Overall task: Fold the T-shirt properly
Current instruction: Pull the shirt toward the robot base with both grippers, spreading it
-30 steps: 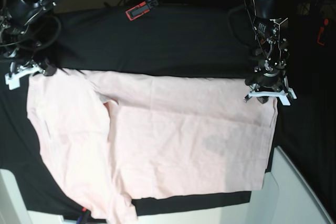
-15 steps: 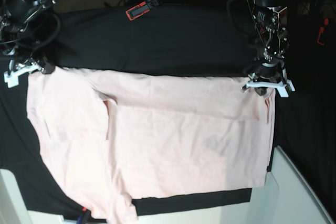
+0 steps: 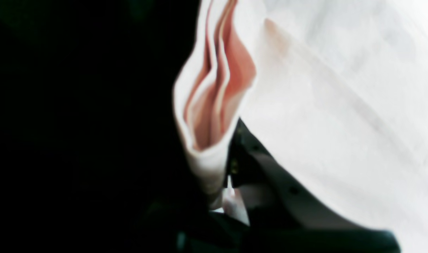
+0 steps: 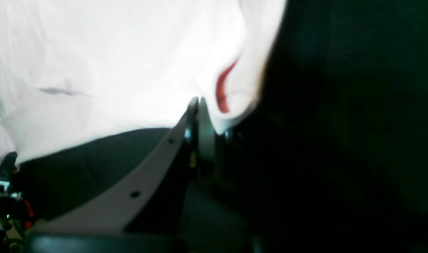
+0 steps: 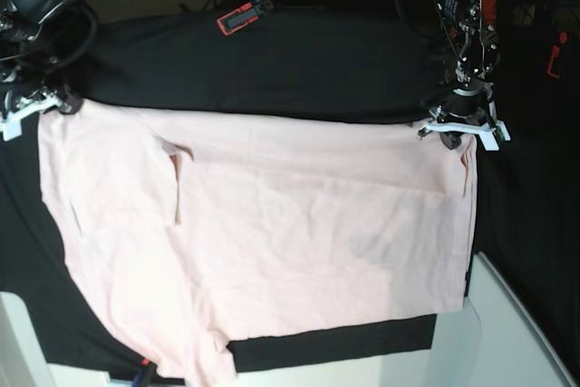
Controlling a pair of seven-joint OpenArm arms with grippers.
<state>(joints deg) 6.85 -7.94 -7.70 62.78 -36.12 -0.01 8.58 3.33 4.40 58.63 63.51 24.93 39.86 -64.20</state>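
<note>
T-shirt (image 5: 272,242): pale pink, spread over black cloth (image 5: 272,70) on the desk, near to mid scene. Left tool (image 5: 459,127): jaws closed, pinching the shirt's far right corner. Right tool (image 5: 32,108): jaws closed, pinching its far left corner.

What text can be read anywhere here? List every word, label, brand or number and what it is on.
None can be read.
T-shirt: only a faint grey patch shows through the fabric; no letters can be made out.
Red-and-black tool on the black cloth: any marking is too small to read.
Both wrist views: too blurred, no text visible.
</note>
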